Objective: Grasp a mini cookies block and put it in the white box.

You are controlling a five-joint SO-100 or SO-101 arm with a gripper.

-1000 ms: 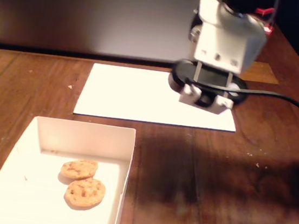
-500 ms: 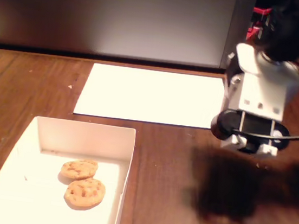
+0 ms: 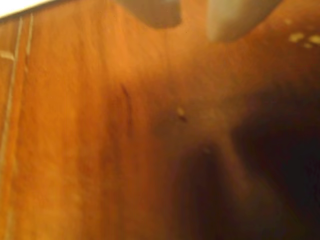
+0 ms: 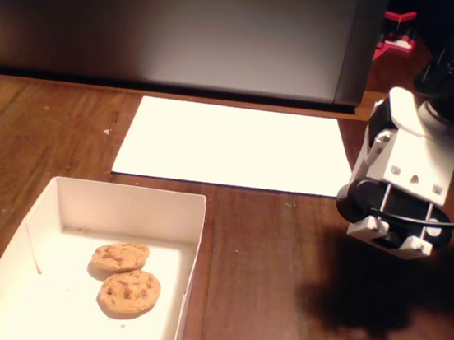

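Dark wooden tabletop (image 4: 262, 290) fills the fixed view, and two cookies (image 4: 124, 278) lie in the white box (image 4: 132, 200) at lower left. White paper sheet (image 4: 230, 145) upper centre looks bare. Claw (image 3: 195, 15) hovers at right, empty, fingers slightly apart. No cookie left outside; job looks finished.

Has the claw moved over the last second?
Yes. In the fixed view the claw went right and toward the camera, from over the paper sheet to bare table beyond its right edge.

The arm's white wrist (image 4: 415, 160) hangs at the fixed view's right, jaws apart, holding nothing.
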